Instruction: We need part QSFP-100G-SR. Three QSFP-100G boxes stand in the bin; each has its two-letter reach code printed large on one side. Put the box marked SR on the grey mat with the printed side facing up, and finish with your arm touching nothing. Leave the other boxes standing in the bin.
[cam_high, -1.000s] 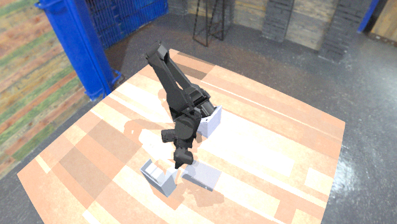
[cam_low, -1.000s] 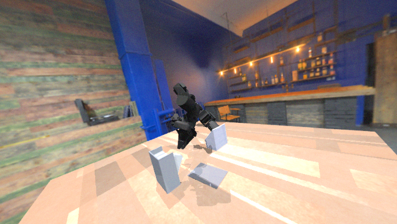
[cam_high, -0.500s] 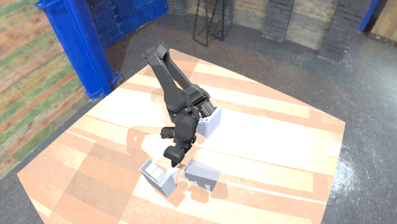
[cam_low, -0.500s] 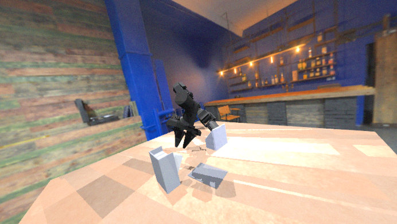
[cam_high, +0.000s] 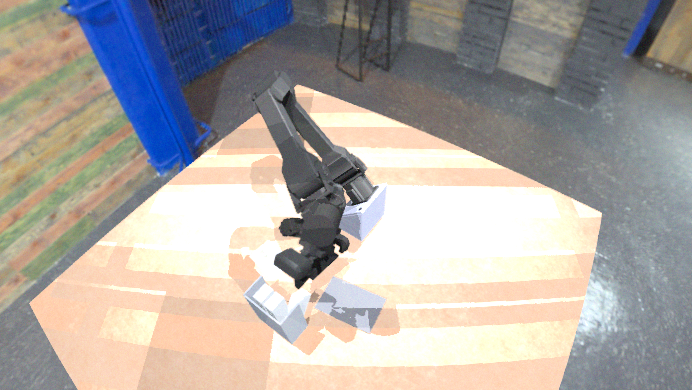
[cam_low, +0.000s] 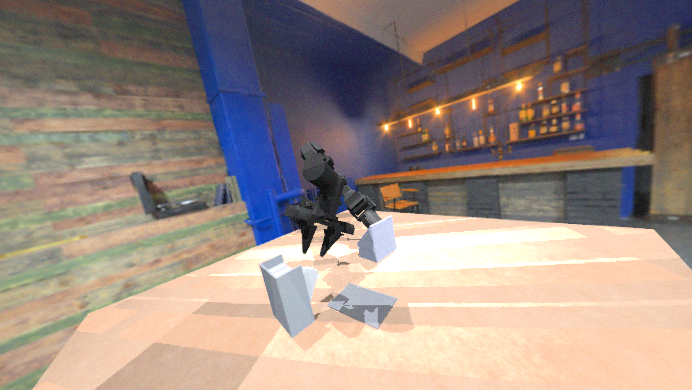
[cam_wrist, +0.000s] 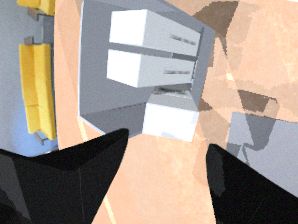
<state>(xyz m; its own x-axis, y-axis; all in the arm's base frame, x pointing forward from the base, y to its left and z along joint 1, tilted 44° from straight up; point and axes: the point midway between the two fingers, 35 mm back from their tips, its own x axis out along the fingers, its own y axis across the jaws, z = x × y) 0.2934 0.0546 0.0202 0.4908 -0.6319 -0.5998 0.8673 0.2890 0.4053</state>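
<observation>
"Where's the gripper?"

"Above the table, near the bin. The gripper has its fingers well apart, pointing down, with nothing between them."

"And the SR box?"

"Can't tell which one it is. All three are at the bin. Two boxes stand side by side inside, dark print on their sides, but it's too blurred to read."

"The third?"

"The third box is at the bin's edge, on the mat's side, tilted and set apart from the pair. Whether its foot is inside, I can't tell. There's a dark smudge on it too, just as unreadable."

"What about the mat?"

"The mat lies flat near the bin, with shadow across part of it. The SR box isn't on it."

"Is the arm touching anything up front?"

"No. In the outside view the fingertips hang in the air behind the bin, apart from the boxes."
</observation>
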